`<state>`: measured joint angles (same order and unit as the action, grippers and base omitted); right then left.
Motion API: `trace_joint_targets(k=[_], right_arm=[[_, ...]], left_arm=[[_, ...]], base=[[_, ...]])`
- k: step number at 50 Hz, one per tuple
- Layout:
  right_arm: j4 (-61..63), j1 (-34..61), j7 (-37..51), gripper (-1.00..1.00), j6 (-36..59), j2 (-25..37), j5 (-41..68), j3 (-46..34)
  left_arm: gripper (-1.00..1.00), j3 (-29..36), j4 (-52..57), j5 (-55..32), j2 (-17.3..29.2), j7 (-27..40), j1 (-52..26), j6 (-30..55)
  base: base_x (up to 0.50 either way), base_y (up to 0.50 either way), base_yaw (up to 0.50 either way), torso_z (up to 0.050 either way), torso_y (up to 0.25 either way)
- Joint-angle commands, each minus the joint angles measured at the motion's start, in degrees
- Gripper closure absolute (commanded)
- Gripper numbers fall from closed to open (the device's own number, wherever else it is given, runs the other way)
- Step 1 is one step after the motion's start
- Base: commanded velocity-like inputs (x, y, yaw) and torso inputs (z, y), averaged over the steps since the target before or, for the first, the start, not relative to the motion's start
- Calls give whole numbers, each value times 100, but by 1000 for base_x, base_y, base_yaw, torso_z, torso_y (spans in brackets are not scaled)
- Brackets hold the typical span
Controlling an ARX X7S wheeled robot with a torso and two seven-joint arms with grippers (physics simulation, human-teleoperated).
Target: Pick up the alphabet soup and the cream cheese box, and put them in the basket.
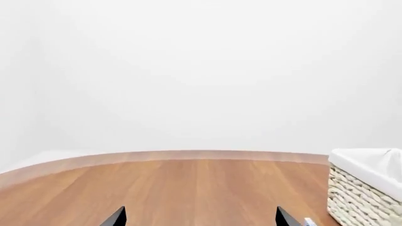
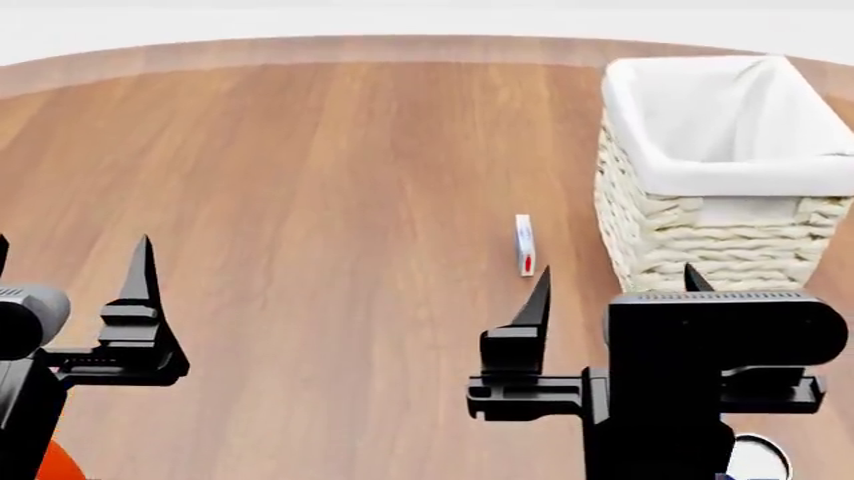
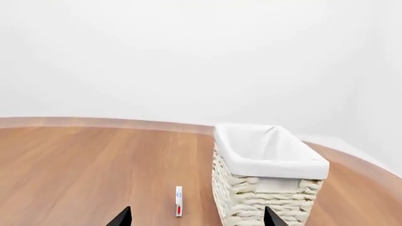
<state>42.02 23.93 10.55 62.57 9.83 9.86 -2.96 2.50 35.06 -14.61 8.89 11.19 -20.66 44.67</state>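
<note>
The cream cheese box [image 2: 525,245] is a thin white box with a red spot. It stands on edge on the wooden floor just left of the basket [image 2: 694,180], and shows in the right wrist view [image 3: 179,207] beside the basket [image 3: 264,162]. My right gripper [image 2: 617,282] is open and empty, just short of the box and the basket's near wall; its tips show in the right wrist view [image 3: 196,219]. My left gripper [image 2: 70,255] is open and empty at the far left, with its tips in the left wrist view [image 1: 201,219]. The alphabet soup's label is not in view.
A pale round top [image 2: 755,458] shows behind my right arm at the lower edge, its label hidden. Something orange [image 2: 56,464] shows at the lower left corner. The basket's corner [image 1: 364,188] appears in the left wrist view. The wooden floor [image 2: 307,200] ends at a curved far edge.
</note>
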Motion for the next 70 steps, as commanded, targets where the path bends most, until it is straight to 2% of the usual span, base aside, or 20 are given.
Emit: trace_joint_targets(k=[1,42,51,54,58,63,64,66,70], right_arm=[[-39,25,-38,-100,12,21,94,-24],[-208,21,184,-100,-83,70,119,-86],[-308,80,217,-100,-27,74,143,-97],[-352,206,281,-100,232,62,136,-133],[-262,423,255,-100,1022,-21,327,112],[258,780,228,-100,2734,-137,739,784],[154,747,610,-100,2741,40,1464,939],[-291,799,2329,-100,2741,710,3183,1370],[-1011,947,5767,-100,2680,1415,6620,1442]], left_arm=[[-100,25,-6,-42,36,45,-2,-27],[-100,113,-95,-168,142,185,5,-151],[-100,129,-101,-197,164,215,8,-168],[-100,122,-96,-216,173,224,2,-160],[-100,113,-81,-218,208,242,-11,-157],[-100,74,-129,-236,224,270,-82,-143],[-100,75,-126,-234,229,276,-77,-149],[-100,72,-122,-237,240,283,-71,-155],[-100,77,-100,-245,262,304,-104,-125]], base=[[500,0,0,0,0],[500,0,0,0,1],[0,0,0,0,1],[0,0,0,0,0],[0,0,0,0,0],[0,0,0,0,0],[0,0,0,0,0],[0,0,0,0,0],[0,0,0,0,0]])
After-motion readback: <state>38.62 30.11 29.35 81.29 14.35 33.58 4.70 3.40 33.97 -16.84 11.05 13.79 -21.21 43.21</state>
